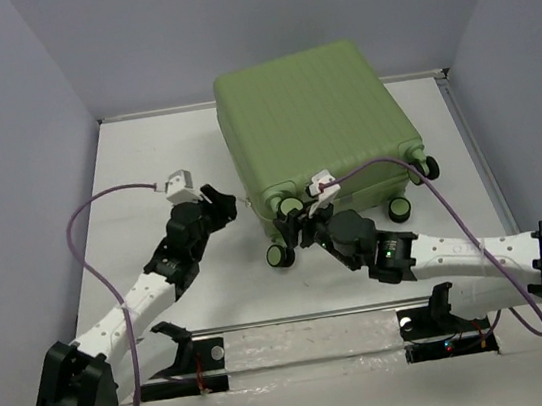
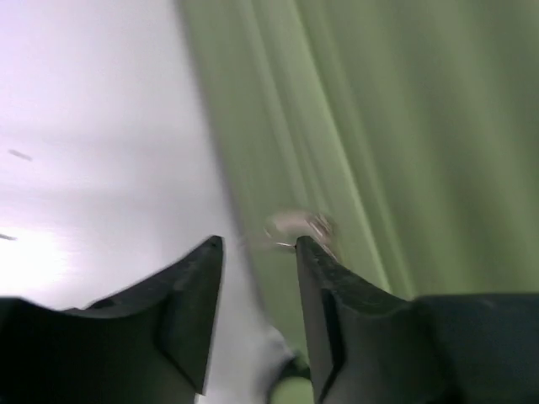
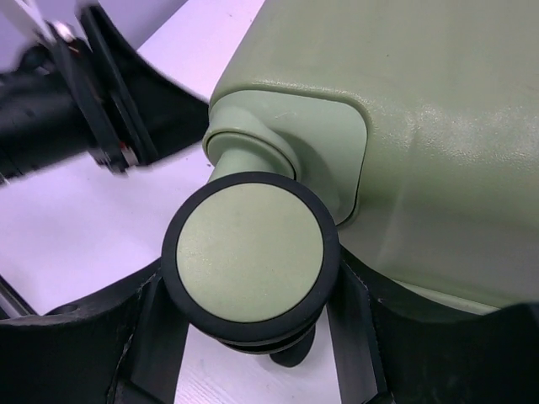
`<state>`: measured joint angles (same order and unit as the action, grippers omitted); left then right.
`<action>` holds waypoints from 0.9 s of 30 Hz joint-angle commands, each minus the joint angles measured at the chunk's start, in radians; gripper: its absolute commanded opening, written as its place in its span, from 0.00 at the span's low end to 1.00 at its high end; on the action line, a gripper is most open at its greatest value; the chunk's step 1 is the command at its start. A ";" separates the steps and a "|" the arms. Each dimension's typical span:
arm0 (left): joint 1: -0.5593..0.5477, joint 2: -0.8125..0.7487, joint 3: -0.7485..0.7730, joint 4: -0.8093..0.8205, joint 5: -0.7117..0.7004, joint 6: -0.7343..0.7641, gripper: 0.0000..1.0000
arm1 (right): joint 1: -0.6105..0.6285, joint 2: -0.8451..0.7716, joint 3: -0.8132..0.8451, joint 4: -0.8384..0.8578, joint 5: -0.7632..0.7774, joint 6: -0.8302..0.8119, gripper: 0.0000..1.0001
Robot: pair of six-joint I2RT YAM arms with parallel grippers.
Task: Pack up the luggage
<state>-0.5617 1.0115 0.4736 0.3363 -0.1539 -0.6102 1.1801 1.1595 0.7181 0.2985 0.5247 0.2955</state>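
Note:
The luggage [image 1: 316,126] is a pale sage-green ribbed suitcase lying closed and flat on the table, its wheels toward the arms. My left gripper [image 1: 222,202] is at its left side, open. In the blurred left wrist view the gripper [image 2: 259,244] has a small metal zipper pull [image 2: 299,227] just off its right fingertip [image 2: 305,249], against the green shell [image 2: 404,151]. My right gripper [image 1: 299,224] is at the near left corner. In the right wrist view it [image 3: 251,290] is closed around a green black-rimmed wheel [image 3: 251,252], fingers against both sides.
Other wheels [image 1: 398,209] stick out along the suitcase's near edge. Grey walls close in the white table [image 1: 144,160] at left, back and right. The left arm [image 3: 50,109] shows at the upper left of the right wrist view. Purple cables [image 1: 92,258] loop over both arms.

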 commanded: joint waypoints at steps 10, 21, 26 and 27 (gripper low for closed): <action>0.120 -0.565 0.269 -0.295 -0.087 0.073 0.99 | 0.173 0.281 0.312 0.081 -0.009 -0.030 0.21; 0.120 -0.660 0.350 -0.520 -0.019 0.136 0.99 | 0.173 0.116 0.308 -0.087 0.169 -0.018 1.00; 0.120 -0.671 0.387 -0.569 0.030 0.171 0.99 | 0.173 -0.140 0.235 -0.208 0.147 -0.030 1.00; 0.120 -0.674 0.396 -0.577 0.034 0.176 0.99 | 0.173 -0.183 0.221 -0.208 0.141 -0.035 1.00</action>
<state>-0.4389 0.3557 0.8131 -0.2062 -0.1707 -0.4904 1.3533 1.1606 0.9916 0.1524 0.6483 0.2790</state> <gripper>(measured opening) 0.990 0.996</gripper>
